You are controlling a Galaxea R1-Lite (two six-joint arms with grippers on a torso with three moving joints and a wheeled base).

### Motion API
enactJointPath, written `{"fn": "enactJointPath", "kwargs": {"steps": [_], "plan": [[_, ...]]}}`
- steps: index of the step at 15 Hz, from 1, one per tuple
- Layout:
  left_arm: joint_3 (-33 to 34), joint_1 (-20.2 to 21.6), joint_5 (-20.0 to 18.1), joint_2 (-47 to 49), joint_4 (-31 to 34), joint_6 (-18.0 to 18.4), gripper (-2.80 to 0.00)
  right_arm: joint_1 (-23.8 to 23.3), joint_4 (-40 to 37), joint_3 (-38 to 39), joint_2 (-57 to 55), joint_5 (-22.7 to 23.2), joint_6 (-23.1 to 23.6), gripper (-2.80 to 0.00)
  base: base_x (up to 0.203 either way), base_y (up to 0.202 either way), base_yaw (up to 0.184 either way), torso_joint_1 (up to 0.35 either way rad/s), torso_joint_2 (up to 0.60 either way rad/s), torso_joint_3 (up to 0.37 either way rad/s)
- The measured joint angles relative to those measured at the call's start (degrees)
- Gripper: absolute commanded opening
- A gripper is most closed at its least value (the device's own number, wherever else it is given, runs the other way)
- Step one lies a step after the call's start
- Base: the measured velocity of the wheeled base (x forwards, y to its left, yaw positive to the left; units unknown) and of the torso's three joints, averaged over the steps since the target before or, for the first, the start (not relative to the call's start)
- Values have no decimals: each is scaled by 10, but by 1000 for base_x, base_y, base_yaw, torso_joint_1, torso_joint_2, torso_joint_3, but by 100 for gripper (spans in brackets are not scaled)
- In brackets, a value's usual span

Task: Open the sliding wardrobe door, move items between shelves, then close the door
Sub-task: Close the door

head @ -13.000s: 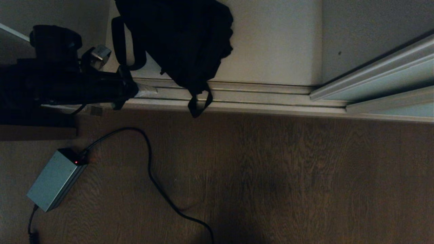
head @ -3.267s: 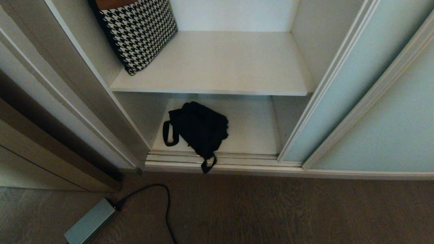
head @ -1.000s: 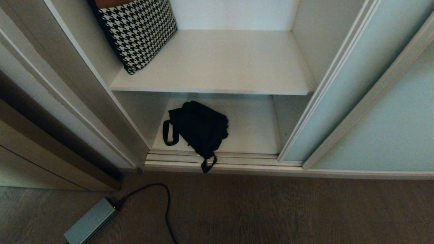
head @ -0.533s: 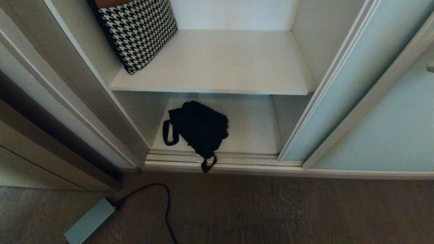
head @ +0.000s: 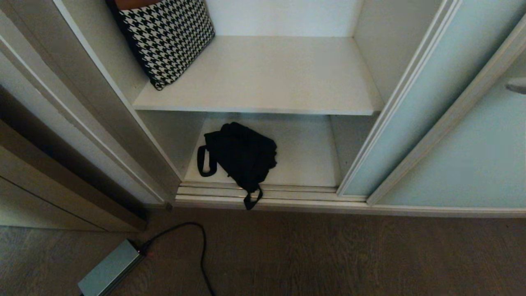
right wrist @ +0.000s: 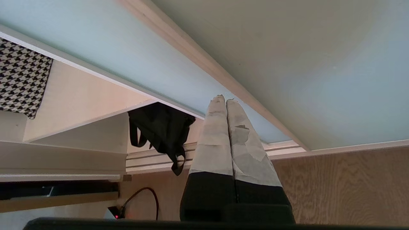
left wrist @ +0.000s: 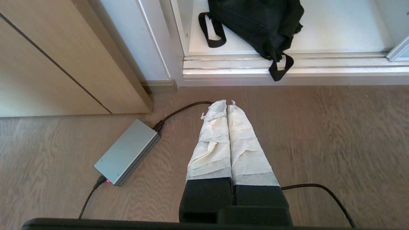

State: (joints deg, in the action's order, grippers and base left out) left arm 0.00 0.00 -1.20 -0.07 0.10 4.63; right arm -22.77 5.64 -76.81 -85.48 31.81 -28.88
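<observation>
The sliding wardrobe door (head: 485, 156) is pushed to the right, its pale frosted panels overlapping, and the left bay stands open. A black-and-white houndstooth bag (head: 168, 37) leans at the left of the upper of the shelves (head: 267, 78). A black bag (head: 242, 154) lies on the bottom board (head: 308, 152), one strap hanging over the floor track (head: 296, 193). My right gripper (right wrist: 225, 99) is shut and empty, close in front of the door glass (right wrist: 303, 80); its tip (head: 518, 85) shows at the head view's right edge. My left gripper (left wrist: 227, 103) hangs shut and empty over the floor.
A grey power brick (head: 109, 269) with a black cable (head: 201, 250) lies on the wooden floor at the left, in front of the brown door frame (head: 61, 176). In the left wrist view the cable (left wrist: 182, 110) runs just beside my fingertips.
My right gripper's tip has come into the head view at the right edge, in front of the door glass. The bags and shelves have not moved; my left gripper has risen.
</observation>
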Motion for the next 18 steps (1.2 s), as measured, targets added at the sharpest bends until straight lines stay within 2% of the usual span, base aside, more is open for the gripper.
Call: {"fn": "enactJointPath", "kwargs": {"steps": [5,18], "plan": [[0,0,0,0,0,0,-280,8,35,2,-21,-12,0,-280,0,0,0,0,0,0],[0,0,0,0,0,0,-280,4,57,-8,-80,-40,-1,-280,0,0,0,0,0,0]]}}
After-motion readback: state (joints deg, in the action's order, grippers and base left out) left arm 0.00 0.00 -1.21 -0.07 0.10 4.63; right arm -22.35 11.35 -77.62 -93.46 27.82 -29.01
